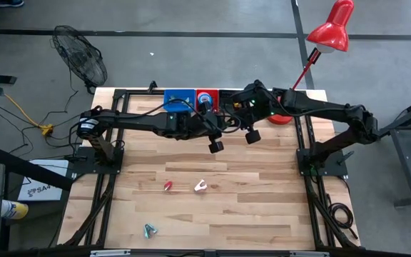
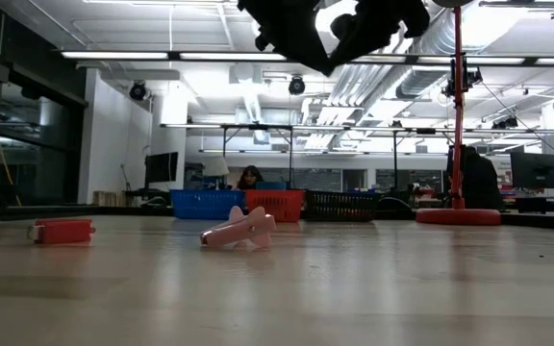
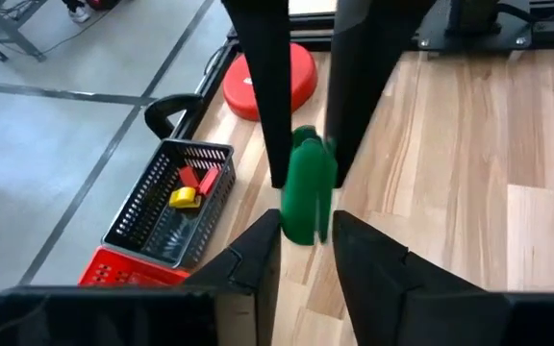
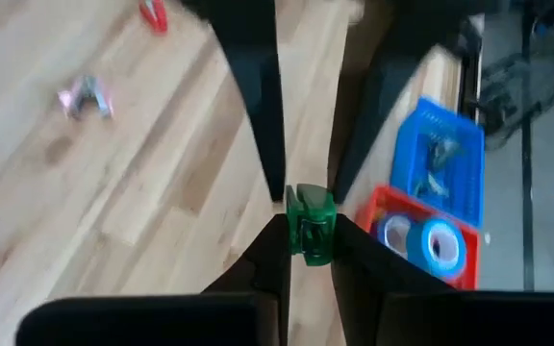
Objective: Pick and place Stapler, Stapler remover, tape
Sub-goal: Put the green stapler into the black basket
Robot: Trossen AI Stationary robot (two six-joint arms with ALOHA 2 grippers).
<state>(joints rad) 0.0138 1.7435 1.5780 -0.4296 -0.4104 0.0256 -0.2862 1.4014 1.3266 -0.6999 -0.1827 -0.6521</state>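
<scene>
Both arms meet high above the table's far edge, near the baskets. My left gripper (image 3: 307,238) and my right gripper (image 4: 311,240) are both shut on one small green stapler (image 3: 309,183), facing each other tip to tip. On the table lie a red stapler (image 2: 62,231), a pink stapler remover (image 2: 239,229) and a teal stapler remover (image 1: 150,229), each flat on the wood. Blue tape rolls (image 4: 421,240) sit in the red basket (image 4: 383,204). My left gripper pinches the green stapler's near end (image 3: 301,229) between its two fingers. The stapler is lifted clear of the table, reaching forward between the right arm's fingers (image 3: 267,115). My right gripper pinches the stapler's other end (image 4: 311,216) between its two fingers, from the opposite side, with the left arm's fingers (image 4: 258,106) just beyond.
Three baskets stand in a row at the far edge: blue (image 1: 179,98), red (image 1: 207,96) and black (image 3: 171,202), the black one holding red and yellow pieces. A red lamp base (image 3: 272,82) stands next to them. The near half of the table has open wood.
</scene>
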